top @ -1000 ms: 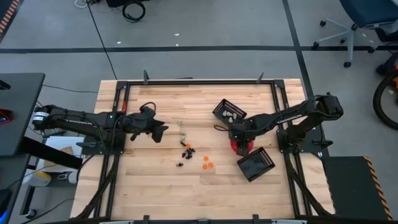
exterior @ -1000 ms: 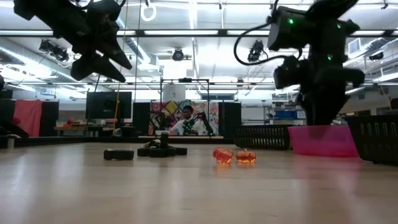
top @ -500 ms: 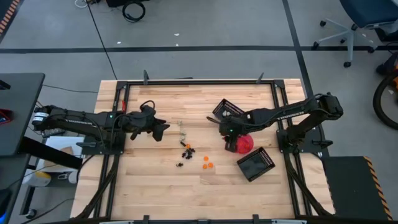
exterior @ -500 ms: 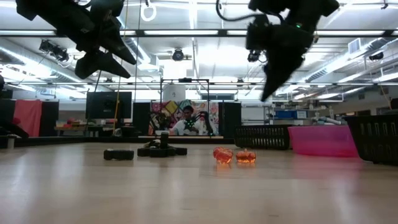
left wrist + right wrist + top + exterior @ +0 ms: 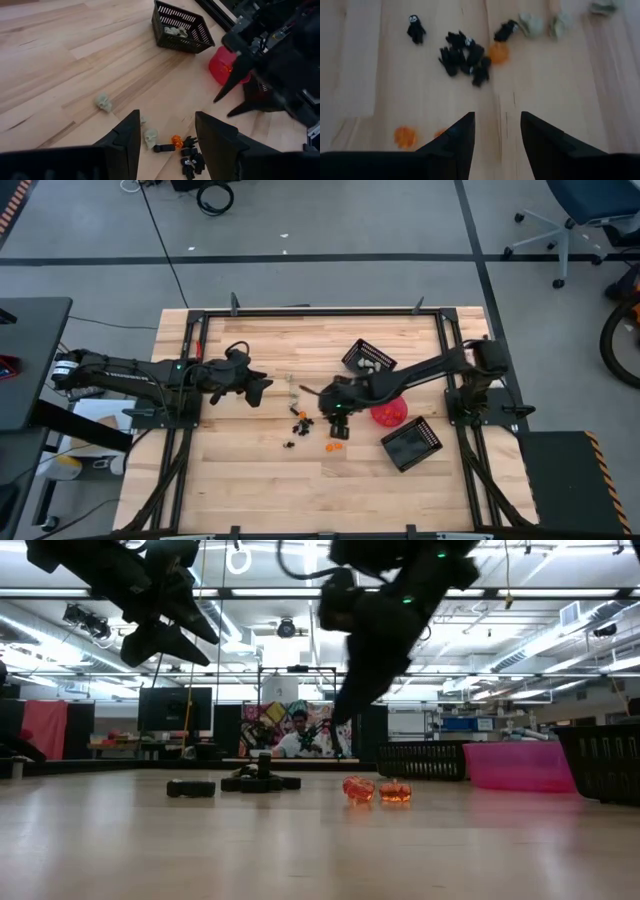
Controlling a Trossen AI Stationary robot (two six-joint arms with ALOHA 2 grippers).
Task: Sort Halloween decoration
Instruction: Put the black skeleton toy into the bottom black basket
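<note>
The Halloween decoration lies loose on the wood at mid-table. A cluster of black trinkets (image 5: 465,57) has one orange trinket (image 5: 498,52) at its edge. Pale trinkets (image 5: 532,24) lie just beyond it. Two more orange ones (image 5: 358,789) lie apart, nearer the front. My right gripper (image 5: 497,120) hovers open over this pile (image 5: 300,420), pointing steeply down, with nothing between its fingers. My left gripper (image 5: 167,117) hangs open above the table's left half (image 5: 265,388), short of the pile and clear of everything.
A pink round bowl (image 5: 388,412) stands right of the pile. One black slatted basket (image 5: 369,358) with pale trinkets inside stands behind the bowl. Another basket (image 5: 411,443) stands in front of it. Black frame rails (image 5: 320,311) edge the table. A person sits in the room beyond.
My right gripper has swung from above the pink bowl toward the table's left. It now hangs over the trinket pile, tipped less steeply down, with its fingers as far apart as before. The trinkets lie where they were.
</note>
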